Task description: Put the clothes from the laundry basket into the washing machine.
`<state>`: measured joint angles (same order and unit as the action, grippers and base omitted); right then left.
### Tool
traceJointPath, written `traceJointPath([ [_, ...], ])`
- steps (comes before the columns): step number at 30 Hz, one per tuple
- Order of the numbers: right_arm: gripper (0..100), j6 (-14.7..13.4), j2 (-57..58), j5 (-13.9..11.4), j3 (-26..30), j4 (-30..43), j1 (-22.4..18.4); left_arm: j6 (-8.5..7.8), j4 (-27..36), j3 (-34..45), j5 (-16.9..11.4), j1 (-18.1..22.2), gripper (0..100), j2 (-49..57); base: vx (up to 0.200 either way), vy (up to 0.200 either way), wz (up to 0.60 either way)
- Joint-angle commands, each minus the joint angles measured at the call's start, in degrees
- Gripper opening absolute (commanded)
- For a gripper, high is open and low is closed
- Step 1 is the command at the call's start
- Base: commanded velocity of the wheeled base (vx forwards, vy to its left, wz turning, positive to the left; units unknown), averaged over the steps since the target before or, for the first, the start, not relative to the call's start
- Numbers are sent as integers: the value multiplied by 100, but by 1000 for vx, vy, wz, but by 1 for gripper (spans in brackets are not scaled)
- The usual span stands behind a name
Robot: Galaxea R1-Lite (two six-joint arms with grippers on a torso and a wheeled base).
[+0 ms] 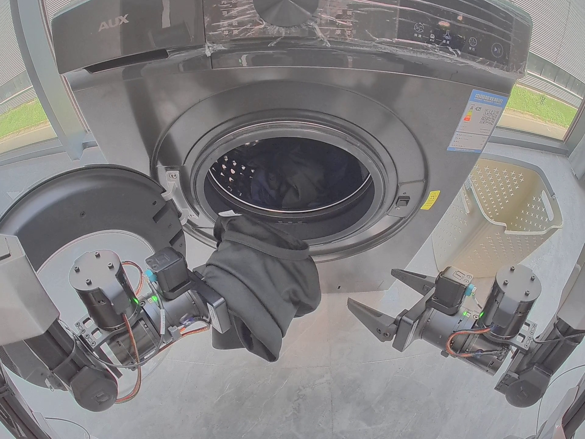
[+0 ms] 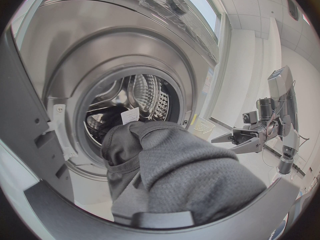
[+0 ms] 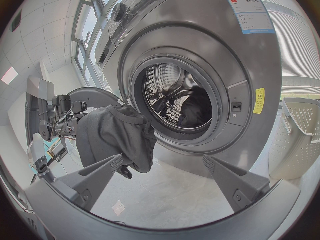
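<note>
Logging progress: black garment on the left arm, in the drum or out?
Out. The black garment hangs from the left tool, outside the washing machine, in front of its port's lower rim.

The left gripper (image 1: pixel 212 310) holds a dark garment (image 1: pixel 262 288) against the lower porthole rim of the open washing machine (image 1: pixel 183 105). The right gripper (image 1: pixel 372 288) hangs spread wide, near the pale laundry basket (image 1: pixel 518 214).

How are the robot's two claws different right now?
The left gripper is shut on a dark grey cloth garment; the right gripper is open and empty. The left gripper is beside the open round door of the grey washing machine; the right gripper is nearer the cream plastic laundry basket. Both point towards the machine.
</note>
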<state>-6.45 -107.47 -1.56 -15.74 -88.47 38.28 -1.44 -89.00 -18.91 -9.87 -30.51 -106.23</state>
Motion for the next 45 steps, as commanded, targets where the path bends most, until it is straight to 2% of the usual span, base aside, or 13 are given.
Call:
traceJointPath([
  [1,100,-6,-11,-2,9,-4,4,3,-12,19,-6,-34,0,-21,0,0,0],
  [8,100,-23,-11,-2,9,-4,48,3,-3,-34,-6,10,0,-82,0,0,0],
  [20,100,-23,-11,-2,27,-4,92,-6,-12,-183,12,72,0,-153,200,0,0],
  [30,100,-23,51,7,238,-4,400,12,-12,-394,12,-16,0,-399,0,0,0],
  [32,100,-23,86,7,255,-13,461,82,-12,-456,21,-60,0,-504,0,0,0],
  [36,100,-23,112,7,255,-13,470,100,-12,-473,21,-262,0,-768,0,0,0],
  [38,100,-23,112,7,247,-13,470,302,-12,-676,-23,-499,0,-1005,0,0,0],
  [40,100,-23,112,7,247,-13,470,372,-12,-825,-23,-552,0,-1102,0,0,0],
  [41,100,-23,104,7,255,-13,479,460,-3,-1282,12,-579,0,-1365,0,0,0],
  [44,100,-23,104,7,255,-13,505,495,6,-1853,38,-508,0,-1691,0,0,0],
  [45,100,-23,112,15,255,-13,505,522,15,-2390,47,-394,0,-1981,0,0,0],
])
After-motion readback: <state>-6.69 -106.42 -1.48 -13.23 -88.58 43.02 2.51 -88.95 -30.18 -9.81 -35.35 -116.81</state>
